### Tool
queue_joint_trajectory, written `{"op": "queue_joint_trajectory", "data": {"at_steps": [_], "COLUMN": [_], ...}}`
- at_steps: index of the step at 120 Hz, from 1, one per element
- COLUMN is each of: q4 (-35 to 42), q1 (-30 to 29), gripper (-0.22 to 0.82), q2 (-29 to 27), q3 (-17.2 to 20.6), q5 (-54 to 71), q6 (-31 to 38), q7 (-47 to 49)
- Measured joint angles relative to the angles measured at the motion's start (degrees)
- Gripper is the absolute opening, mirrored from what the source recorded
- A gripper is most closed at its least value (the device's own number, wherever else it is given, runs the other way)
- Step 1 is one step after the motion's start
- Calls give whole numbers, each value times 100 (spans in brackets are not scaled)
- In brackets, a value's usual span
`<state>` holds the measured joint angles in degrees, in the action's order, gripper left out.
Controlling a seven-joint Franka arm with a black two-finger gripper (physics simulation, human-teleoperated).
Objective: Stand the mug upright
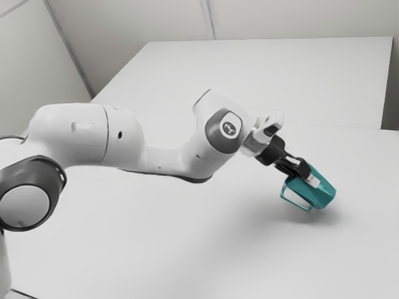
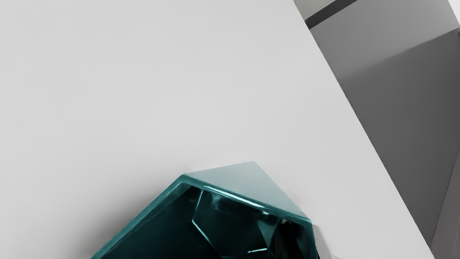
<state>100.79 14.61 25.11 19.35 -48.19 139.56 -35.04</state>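
In the exterior view the gripper [image 1: 309,178] reaches down at a slant to a teal, angular mug [image 1: 322,194] and is shut on its wall. The mug leans over, its mouth toward my hand and its base away toward the exterior view's right; its handle [image 1: 293,199] faces the exterior view's lower left. Whether its lowest edge touches the table I cannot tell. In the wrist view the mug [image 2: 237,226] shows its open mouth, and the gripper [image 2: 308,242] has a dark finger inside the wall and a pale one outside. The mug's lower part is cut off there.
The white table [image 1: 187,249] extends around the mug, with a soft shadow under it. Another white surface [image 1: 262,81] stands behind, against pale walls. In the wrist view a table edge runs diagonally beside a dark grey area [image 2: 402,97].
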Motion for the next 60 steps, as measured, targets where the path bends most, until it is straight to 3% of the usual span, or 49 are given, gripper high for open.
{"op": "queue_joint_trajectory", "data": {"at_steps": [27,60], "q4": [375,794], "q1": [-737,-1415], "gripper": [-17,-17], "q2": [-1016,-1617], "q3": [-3,-3], "q5": [3584,5293], "q6": [-882,-1880], "q7": [1668,3198]}}
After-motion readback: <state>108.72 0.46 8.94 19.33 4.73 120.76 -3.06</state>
